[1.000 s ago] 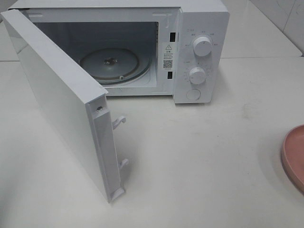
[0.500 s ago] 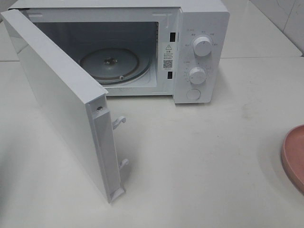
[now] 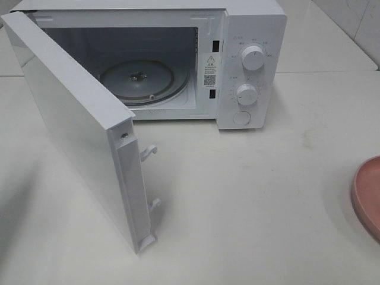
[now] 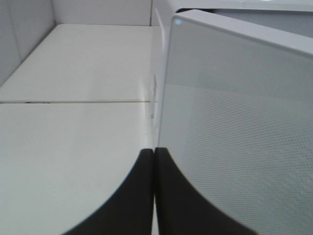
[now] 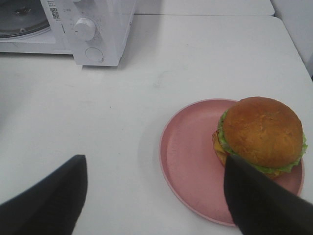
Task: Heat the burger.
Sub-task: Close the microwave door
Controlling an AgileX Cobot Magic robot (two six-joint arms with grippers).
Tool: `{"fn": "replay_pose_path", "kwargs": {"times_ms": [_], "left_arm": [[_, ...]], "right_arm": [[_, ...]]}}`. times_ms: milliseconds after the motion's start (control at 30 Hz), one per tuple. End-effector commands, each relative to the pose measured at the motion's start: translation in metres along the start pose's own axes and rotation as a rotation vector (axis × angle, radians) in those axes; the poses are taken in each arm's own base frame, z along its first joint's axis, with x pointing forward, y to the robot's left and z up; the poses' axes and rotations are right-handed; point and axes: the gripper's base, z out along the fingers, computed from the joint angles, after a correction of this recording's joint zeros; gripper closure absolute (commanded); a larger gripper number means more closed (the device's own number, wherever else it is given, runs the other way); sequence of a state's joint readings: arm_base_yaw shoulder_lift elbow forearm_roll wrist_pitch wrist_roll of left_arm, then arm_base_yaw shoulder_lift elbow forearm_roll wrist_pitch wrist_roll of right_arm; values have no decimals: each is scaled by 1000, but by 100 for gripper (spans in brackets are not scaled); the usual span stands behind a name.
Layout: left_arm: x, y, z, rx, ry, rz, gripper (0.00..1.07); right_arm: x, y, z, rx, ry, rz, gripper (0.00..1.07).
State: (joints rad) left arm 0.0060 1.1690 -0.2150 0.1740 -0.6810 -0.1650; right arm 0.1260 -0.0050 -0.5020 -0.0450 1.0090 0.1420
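— On the table's right edge, see the pink plate? The burger sits on its far side, away from the middle of the dish, untouched.

— And the right gripper?

— Spread wide, hovering above the near rim of the plate with nothing between the fingers. From up high I can only catch a sliver of plate at the table's edge.

— So the pick-up comes after the left arm's move by the door, I'd guess. How would you do it well?

— Centre over the bun first, since it sits off to one side. Then come down low enough to take the patty layers, not just the glossy top, or the stack may slide apart. Squeeze gently.

— Is the microwave ready?

— Its door stands swung open and the glass turntable is bare. The left gripper has its fingers pressed together, empty, on the door's outer side but still short of touching it.

— Then the carry should enter from the right, clear of that door.
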Motion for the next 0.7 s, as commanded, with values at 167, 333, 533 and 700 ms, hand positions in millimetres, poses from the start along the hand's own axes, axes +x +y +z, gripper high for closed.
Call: {"fn": "replay_pose_path", "kwargs": {"times_ms": [167,333,533,700], "left_arm": [[17,-11,25,140,-26,-20,107],[22,-33,42,243,0,26,107],[31,-57,55,278,29,17,107],[34,-70,61,319,29,26,107]], "right_arm": [[1,0,-3,0,-38,-8,32],[1,0,-3,0,-38,-8,32],[1,0,-3,0,-38,-8,32],[1,0,-3,0,-38,-8,32]]}}
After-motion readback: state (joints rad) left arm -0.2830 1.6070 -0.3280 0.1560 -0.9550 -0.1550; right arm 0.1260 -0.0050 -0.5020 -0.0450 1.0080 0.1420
